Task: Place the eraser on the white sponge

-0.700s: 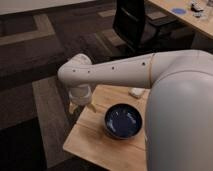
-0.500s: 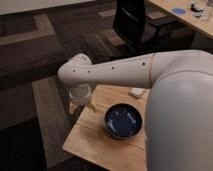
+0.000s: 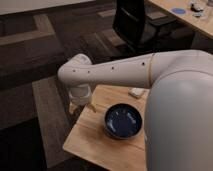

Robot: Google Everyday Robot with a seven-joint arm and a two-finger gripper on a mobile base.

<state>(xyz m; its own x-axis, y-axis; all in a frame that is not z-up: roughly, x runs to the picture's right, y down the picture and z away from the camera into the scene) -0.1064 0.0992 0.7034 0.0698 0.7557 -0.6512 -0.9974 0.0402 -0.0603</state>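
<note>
The white sponge (image 3: pixel 136 92) is a small white block at the far side of the wooden table (image 3: pixel 95 137), just under my arm. My white arm reaches across the view from the right. Its wrist bends down at the table's left far corner, and the gripper (image 3: pixel 81 104) hangs there high above the table edge, well left of the sponge. The eraser is not visible; it may be hidden in or behind the gripper.
A dark blue bowl (image 3: pixel 123 121) stands on the table between the gripper and my body. A black office chair (image 3: pixel 134 22) stands behind the table on the dark carpet. A desk (image 3: pixel 186 14) with small items is at the top right.
</note>
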